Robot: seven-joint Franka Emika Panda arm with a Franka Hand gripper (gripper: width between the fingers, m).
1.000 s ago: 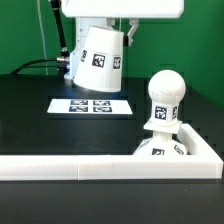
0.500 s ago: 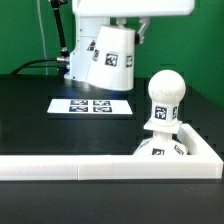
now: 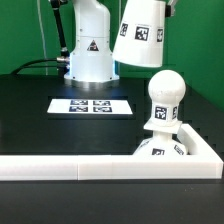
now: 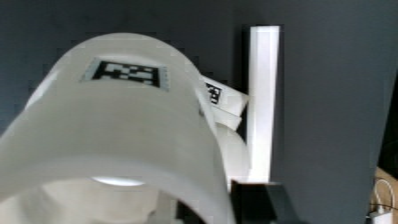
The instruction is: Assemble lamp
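Note:
My gripper (image 3: 160, 6) is shut on the white tapered shade (image 3: 140, 35) and holds it tilted high in the air, at the top of the exterior view. The shade hangs above and slightly to the exterior view's left of the round-headed bulb (image 3: 163, 98). The bulb stands upright on the flat square base (image 3: 160, 148) at the exterior view's right. In the wrist view the shade (image 4: 125, 130) fills most of the picture, and one dark finger (image 4: 267, 200) shows beside it. Most of the gripper is out of the exterior view.
The marker board (image 3: 92, 105) lies flat on the black table. The white robot pedestal (image 3: 90, 50) stands behind it. A white rail (image 3: 100, 167) runs along the front and turns at the right, around the base; it also shows in the wrist view (image 4: 265, 90).
The gripper has carried the shade up and toward the exterior view's right, from in front of the pedestal to above the bulb. Bulb and base have not moved.

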